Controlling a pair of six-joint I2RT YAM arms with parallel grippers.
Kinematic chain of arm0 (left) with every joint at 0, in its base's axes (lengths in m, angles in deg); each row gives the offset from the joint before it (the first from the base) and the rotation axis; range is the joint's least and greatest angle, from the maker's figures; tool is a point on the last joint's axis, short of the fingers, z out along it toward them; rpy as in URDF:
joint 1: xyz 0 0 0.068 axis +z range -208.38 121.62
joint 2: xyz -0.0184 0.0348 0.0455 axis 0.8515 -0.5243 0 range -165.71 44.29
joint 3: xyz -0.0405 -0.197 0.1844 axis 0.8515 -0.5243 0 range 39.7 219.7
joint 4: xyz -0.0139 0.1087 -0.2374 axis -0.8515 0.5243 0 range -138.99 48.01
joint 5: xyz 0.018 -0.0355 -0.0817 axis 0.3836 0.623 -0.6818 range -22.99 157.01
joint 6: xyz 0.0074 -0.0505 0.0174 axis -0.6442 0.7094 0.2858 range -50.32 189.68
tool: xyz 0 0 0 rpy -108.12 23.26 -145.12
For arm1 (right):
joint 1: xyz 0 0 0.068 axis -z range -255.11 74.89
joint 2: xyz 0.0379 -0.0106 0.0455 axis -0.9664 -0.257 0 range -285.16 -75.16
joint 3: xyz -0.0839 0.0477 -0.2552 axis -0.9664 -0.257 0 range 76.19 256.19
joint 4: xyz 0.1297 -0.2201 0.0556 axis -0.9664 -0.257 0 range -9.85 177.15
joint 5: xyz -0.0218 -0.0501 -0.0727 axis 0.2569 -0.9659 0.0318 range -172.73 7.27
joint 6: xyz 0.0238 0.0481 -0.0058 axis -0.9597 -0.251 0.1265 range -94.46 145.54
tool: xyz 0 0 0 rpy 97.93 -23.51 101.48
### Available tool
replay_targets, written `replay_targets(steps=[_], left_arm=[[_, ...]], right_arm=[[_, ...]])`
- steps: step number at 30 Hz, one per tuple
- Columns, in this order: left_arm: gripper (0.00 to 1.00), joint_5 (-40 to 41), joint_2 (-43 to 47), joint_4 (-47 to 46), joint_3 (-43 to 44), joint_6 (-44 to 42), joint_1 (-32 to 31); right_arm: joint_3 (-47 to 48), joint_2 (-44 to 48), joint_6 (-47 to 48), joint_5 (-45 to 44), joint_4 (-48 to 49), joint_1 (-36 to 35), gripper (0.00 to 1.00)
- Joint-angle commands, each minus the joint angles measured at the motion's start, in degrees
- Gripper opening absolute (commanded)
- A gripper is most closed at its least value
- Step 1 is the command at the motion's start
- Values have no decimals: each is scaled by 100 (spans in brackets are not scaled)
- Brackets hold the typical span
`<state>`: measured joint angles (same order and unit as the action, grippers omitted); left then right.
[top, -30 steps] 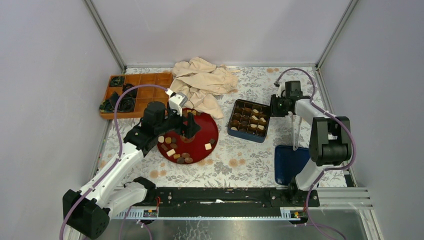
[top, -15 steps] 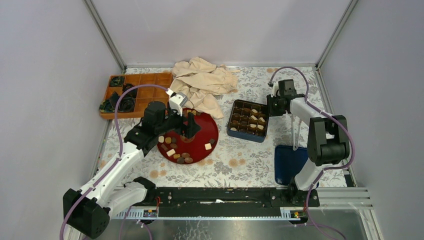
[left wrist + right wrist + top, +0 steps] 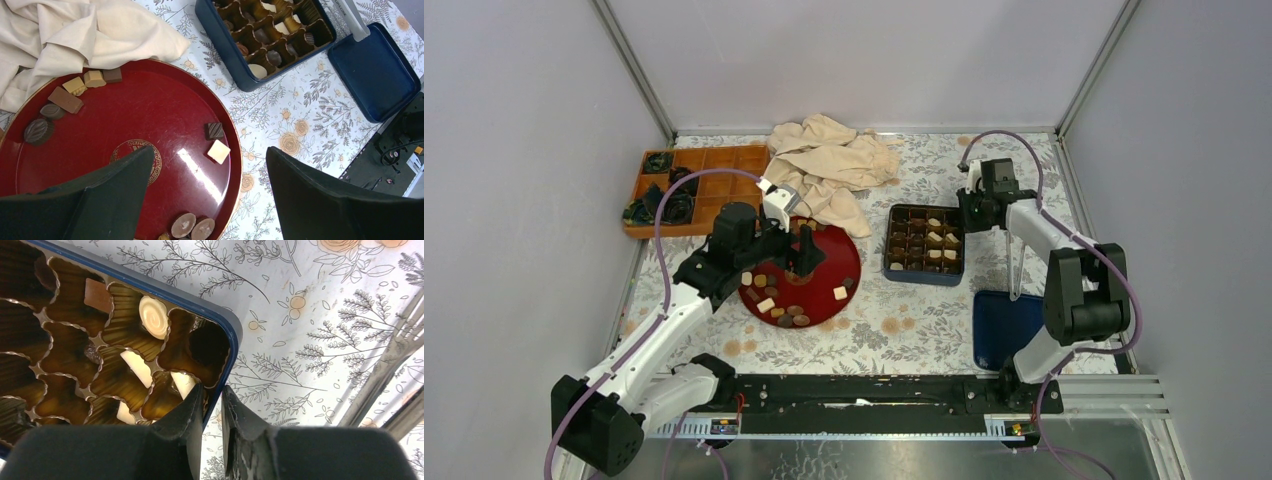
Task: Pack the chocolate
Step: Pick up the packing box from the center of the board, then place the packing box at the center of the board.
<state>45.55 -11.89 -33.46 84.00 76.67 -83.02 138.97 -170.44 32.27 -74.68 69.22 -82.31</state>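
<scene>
Loose pieces of the chocolate [image 3: 766, 304] lie on a round red plate [image 3: 834, 255]. My left gripper [image 3: 805, 252] hovers over the plate, open and holding nothing. In the left wrist view a cream square [image 3: 218, 151] and a dark square [image 3: 214, 131] sit near the plate's [image 3: 150, 100] right rim, between the wide-apart fingers of that gripper [image 3: 209, 150]. A blue box [image 3: 922, 277] with scalloped cells holds several pieces. My right gripper [image 3: 212, 389] is shut on the box's right wall [image 3: 165, 292], one finger inside and one outside. A white round piece [image 3: 153, 316] sits in a corner cell.
A crumpled cream cloth [image 3: 829, 165] lies behind the plate and overlaps its back edge. At the back left stands an orange tray [image 3: 724, 160] with dark wrappers. The blue lid [image 3: 1004, 325] lies at the front right, and metal tongs lie flat behind it.
My right gripper has risen slightly while holding the box's wall, and the box has turned squarer to the table. Its jaws have narrowed slightly. The left arm has stayed still.
</scene>
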Motion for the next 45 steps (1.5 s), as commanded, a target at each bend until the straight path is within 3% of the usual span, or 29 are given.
replay_targets(steps=[1, 12, 30, 39, 45], left_arm=[[90, 104, -15, -45, -41, 31, 39], [90, 117, -33, -43, -52, 21, 39], [90, 103, -112, -50, -52, 5, 39], [90, 98, -113, -48, -52, -4, 41], [90, 87, -90, -47, -50, -13, 39]], right_arm=[[-53, 623, 163, 168, 259, -44, 0], [-579, 1376, 152, 585, 874, -27, 0], [-661, 1978, 271, 1040, 1014, -27, 0], [-208, 1583, 509, 1064, 690, -198, 0], [486, 689, 692, 1069, 131, -378, 0]])
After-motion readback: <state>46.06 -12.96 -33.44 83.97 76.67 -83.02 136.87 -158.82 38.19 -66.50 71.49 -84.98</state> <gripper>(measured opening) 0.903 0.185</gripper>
